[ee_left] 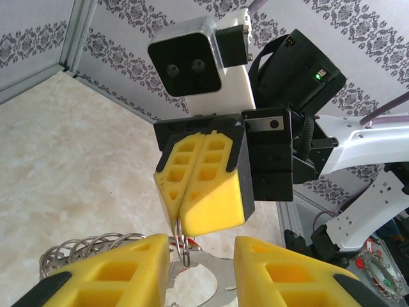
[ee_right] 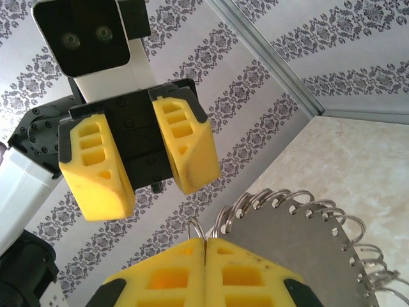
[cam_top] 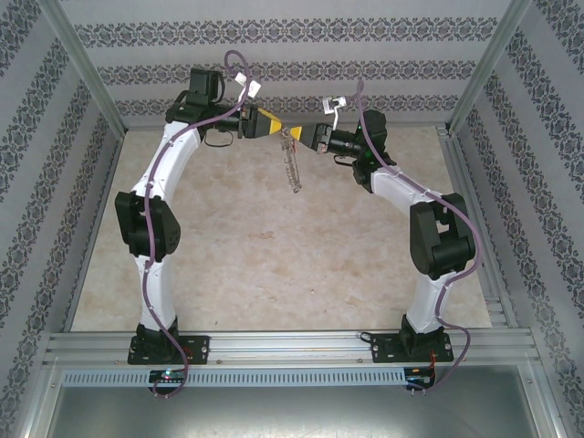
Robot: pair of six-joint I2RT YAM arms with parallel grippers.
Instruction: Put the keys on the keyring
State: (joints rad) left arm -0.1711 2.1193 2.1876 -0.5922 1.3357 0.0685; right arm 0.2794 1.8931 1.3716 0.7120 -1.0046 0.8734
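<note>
Right gripper is clamped tight on one loop of the keyring, dangling it high over the table, likely so the left gripper, jaws parted and empty, can work on it head-on.

1. My left gripper: two yellow jaws at the bottom edge, standing apart.
2. Right gripper, facing me: yellow jaws pressed together on a thin wire loop of the keyring, which hung down into the gap between mine.
3. Silvery rings: a curling row, low at the left of my view.
4. Camera: grey-cased, mounted above the right gripper.
5. Bench: pale, marbled.
6. Wall: patterned paper.
</note>
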